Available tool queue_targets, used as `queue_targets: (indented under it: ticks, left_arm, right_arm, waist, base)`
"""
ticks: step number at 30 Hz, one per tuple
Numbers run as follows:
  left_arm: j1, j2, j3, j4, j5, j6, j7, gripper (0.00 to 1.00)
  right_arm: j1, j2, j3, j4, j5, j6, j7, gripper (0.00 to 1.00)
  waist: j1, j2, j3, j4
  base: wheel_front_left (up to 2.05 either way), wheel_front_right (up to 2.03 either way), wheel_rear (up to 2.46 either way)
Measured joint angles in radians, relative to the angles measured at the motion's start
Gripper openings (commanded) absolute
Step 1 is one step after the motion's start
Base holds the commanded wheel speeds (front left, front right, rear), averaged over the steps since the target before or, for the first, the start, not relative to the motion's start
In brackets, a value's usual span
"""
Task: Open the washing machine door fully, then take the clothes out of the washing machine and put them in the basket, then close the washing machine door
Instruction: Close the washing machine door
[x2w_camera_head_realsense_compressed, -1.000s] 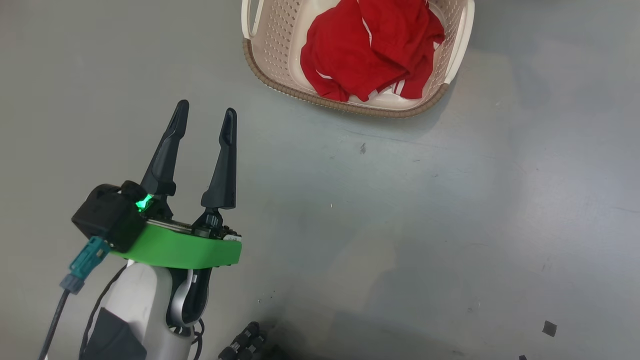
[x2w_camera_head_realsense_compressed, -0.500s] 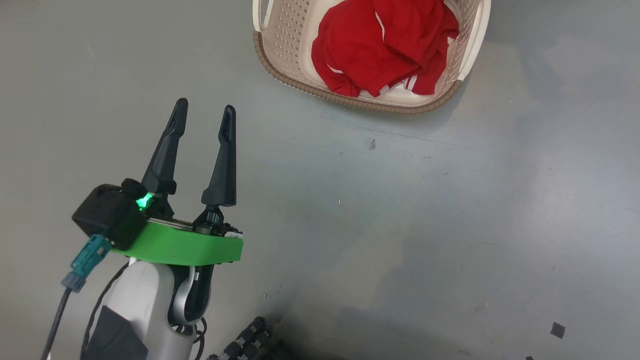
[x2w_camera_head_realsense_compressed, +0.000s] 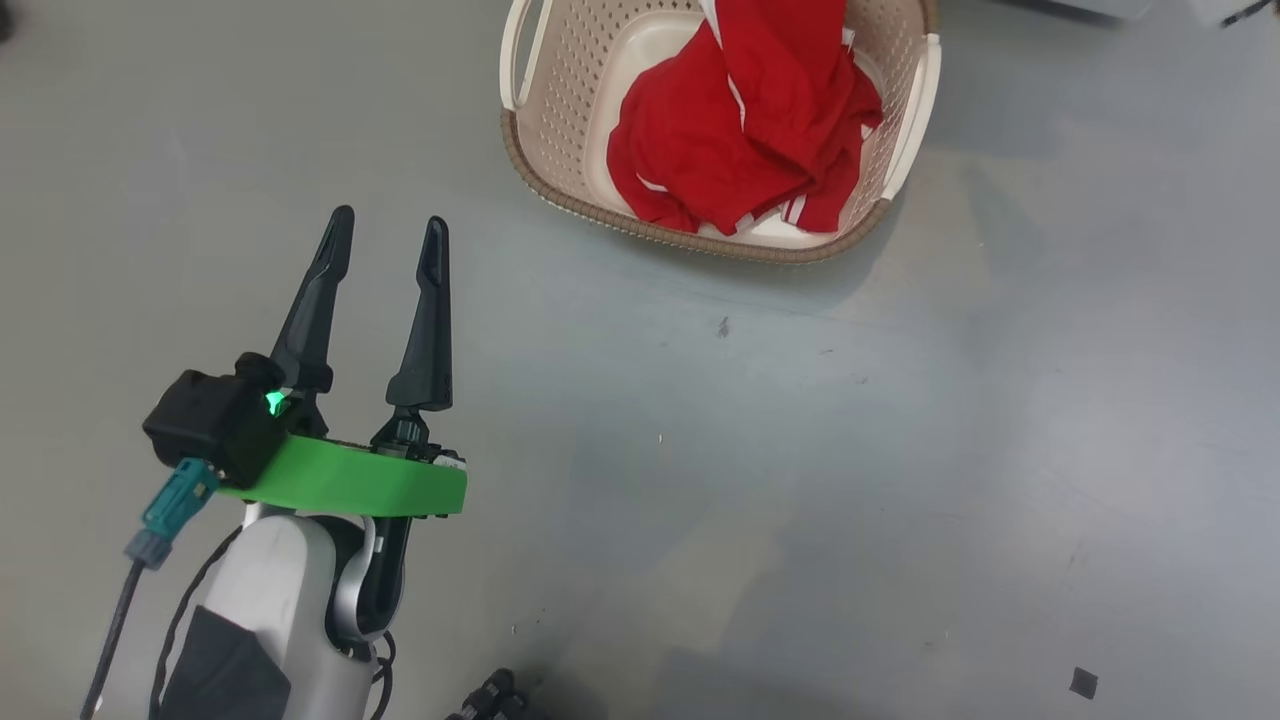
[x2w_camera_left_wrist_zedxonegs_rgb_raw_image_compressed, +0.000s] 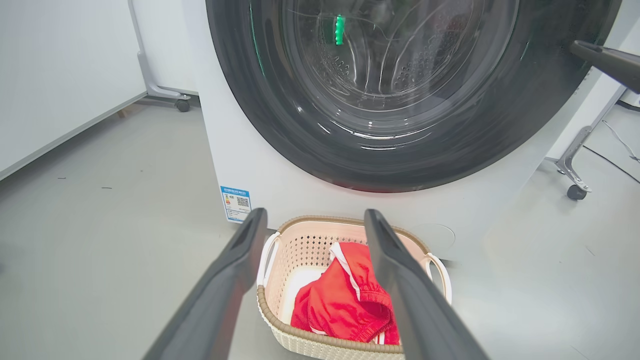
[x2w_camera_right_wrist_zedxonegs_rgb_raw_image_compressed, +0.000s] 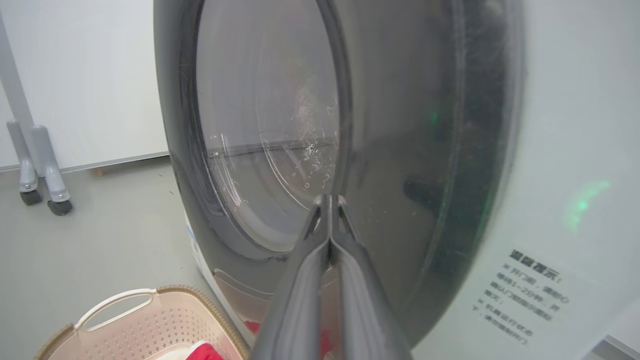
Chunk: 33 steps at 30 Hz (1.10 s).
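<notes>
I find the clothes (x2w_camera_head_realsense_compressed: 740, 150) in the basket (x2w_camera_head_realsense_compressed: 560, 110), parked just before the washing machine (x2w_camera_left_wrist_zedxonegs_rgb_raw_image_compressed: 260, 170). Left gripper (x2w_camera_head_realsense_compressed: 389, 218) hangs wide open and empty, out of the way. Right gripper (x2w_camera_right_wrist_zedxonegs_rgb_raw_image_compressed: 327, 200), fingers pinched together on nothing, points at the door (x2w_camera_left_wrist_zedxonegs_rgb_raw_image_compressed: 280, 125) rim, I judge to press it home.

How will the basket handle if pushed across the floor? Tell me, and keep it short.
The basket probably slides easily: thin perforated plastic walls and only soft red clothes inside suggest little weight, and the floor looks smooth. It seems unlikely to tip, being low and wide. Its walls may flex if squeezed.
</notes>
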Motion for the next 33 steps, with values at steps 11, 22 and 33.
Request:
queue_targets:
  ticks: [11,22,33]
  left_arm:
    - [0.003,0.000,0.010,0.109,0.074,-0.012,0.000,1.00]
    - [0.058,0.001,0.062,0.190,0.104,-0.028,0.000,1.00]
    - [0.147,0.003,0.112,0.223,0.104,-0.037,0.000,1.00]
  right_arm:
    - [0.197,0.084,0.033,0.051,0.032,0.000,-0.042,0.00]
    - [0.407,0.184,-0.105,0.050,0.154,-0.064,-0.045,0.00]
    - [0.619,0.236,-0.227,-0.023,0.197,-0.090,-0.045,0.00]
  waist:
    - [0.0000,0.0000,-0.122,-0.080]
    - [0.0000,0.0000,-0.263,-0.197]
    - [-0.0001,0.0000,-0.416,-0.310]
  base:
    - [0.00,0.00,0.00]
    - [0.00,0.00,0.00]
    - [0.00,0.00,0.00]
